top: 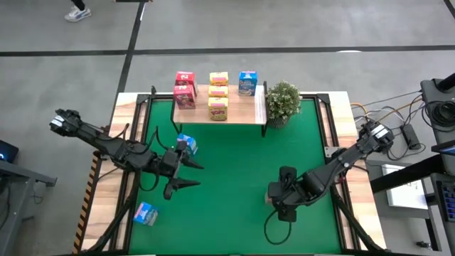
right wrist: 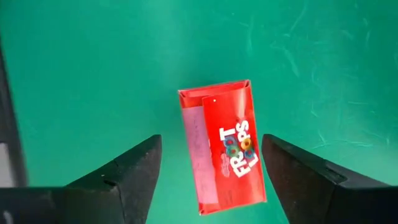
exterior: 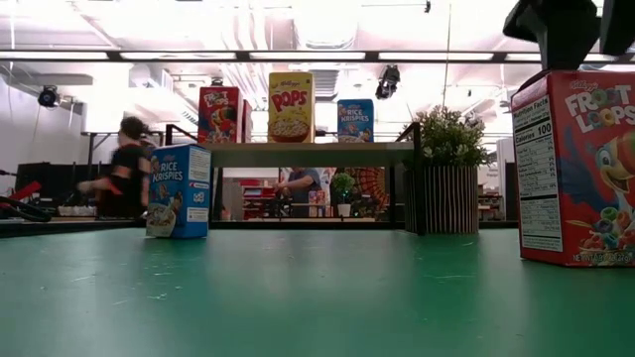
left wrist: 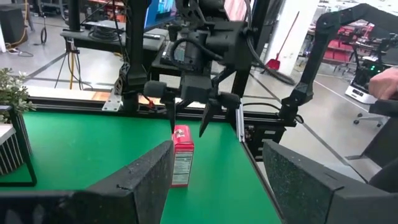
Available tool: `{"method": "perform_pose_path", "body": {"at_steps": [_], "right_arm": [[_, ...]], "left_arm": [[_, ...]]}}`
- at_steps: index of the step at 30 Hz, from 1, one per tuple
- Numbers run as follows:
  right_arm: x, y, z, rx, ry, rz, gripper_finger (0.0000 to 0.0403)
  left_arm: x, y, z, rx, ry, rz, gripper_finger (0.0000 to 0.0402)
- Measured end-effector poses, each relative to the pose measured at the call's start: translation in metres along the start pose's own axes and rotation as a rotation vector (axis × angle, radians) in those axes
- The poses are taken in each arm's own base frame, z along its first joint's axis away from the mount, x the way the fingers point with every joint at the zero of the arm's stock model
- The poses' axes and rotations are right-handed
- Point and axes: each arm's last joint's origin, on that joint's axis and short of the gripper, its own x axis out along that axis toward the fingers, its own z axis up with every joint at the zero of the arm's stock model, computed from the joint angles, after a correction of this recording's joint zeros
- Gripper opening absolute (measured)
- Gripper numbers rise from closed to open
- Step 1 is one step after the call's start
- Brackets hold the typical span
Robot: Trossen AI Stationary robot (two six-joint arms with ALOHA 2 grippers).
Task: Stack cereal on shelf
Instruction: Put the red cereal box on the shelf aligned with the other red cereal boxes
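My right gripper (top: 284, 198) hangs open, pointing down, over a red cereal box (right wrist: 224, 152) that stands upright on the green table; its fingers are to either side of the box's top and clear of it. That box fills the right of the low view (exterior: 575, 169). My left gripper (top: 197, 175) is open over the table's left half and holds nothing. A blue box (top: 186, 144) stands just beyond it. Another blue box (top: 146, 213) lies near the left near corner. The shelf (top: 242, 114) carries two red boxes (top: 185, 89), three yellow (top: 218, 94) and one blue (top: 247, 83).
A small potted plant (top: 283, 101) stands at the shelf's right end. Bare green table lies between the two arms and in front of the shelf. In the room beyond the table, people (exterior: 124, 169) are at work.
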Motion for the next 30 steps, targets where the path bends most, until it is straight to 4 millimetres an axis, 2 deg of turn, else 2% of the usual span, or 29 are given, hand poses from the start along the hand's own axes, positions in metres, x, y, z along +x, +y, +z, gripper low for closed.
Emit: {"method": "perform_pose_path", "body": {"at_steps": [5, 9, 19, 25, 30], "right_arm": [[0.014, 0.003, 0.001, -0.04, 0.041, -0.032, 0.0282], [0.02, 0.005, 0.002, -0.07, 0.057, -0.042, 0.027], [0.019, 0.004, 0.005, -0.071, 0.047, -0.037, 0.02], [0.018, 0.004, 0.006, -0.066, 0.042, -0.035, 0.0187], [0.007, 0.003, 0.019, -0.042, -0.001, -0.009, 0.0187]], "left_arm": [[0.0, 0.0, 0.0, 0.0, 0.0, 0.0, 0.0232], [-0.001, 0.0, 0.0, 0.003, -0.002, 0.01, 0.0232], [-0.015, 0.004, 0.009, 0.089, -0.041, 0.056, 0.0232], [-0.026, 0.007, 0.012, 0.092, -0.048, 0.081, 0.0232], [-0.037, 0.009, 0.016, 0.099, -0.054, 0.08, 0.0232]]}}
